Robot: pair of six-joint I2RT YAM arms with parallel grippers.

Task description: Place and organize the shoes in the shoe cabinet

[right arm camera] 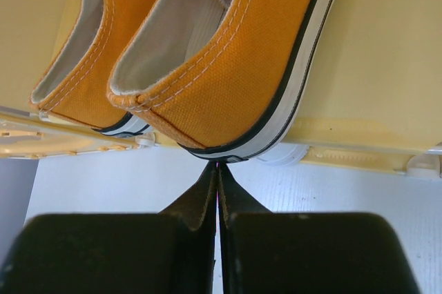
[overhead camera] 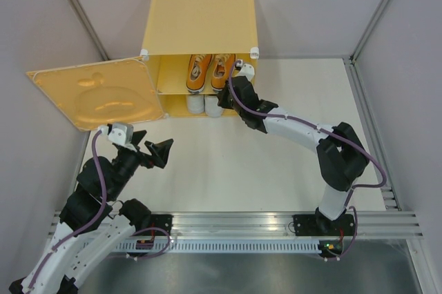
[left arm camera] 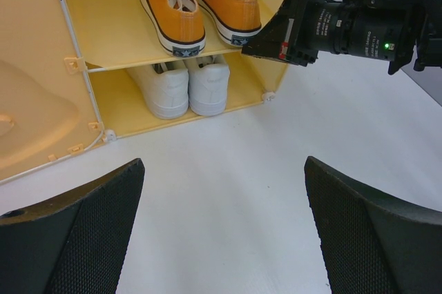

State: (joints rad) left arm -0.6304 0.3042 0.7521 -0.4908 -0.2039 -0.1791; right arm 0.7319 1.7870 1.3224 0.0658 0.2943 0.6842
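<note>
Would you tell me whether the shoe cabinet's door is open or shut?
Open: the door stands swung out to the left, and the orange shoes show inside.

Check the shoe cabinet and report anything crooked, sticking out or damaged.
Nothing looks damaged or spilled. The orange pair sits on the upper shelf, the white pair below, each side by side, heels outward. The orange heels seem to overhang the shelf edge slightly. The door stands open.

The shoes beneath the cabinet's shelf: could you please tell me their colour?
White shoes; clearest in the left wrist view.
</note>
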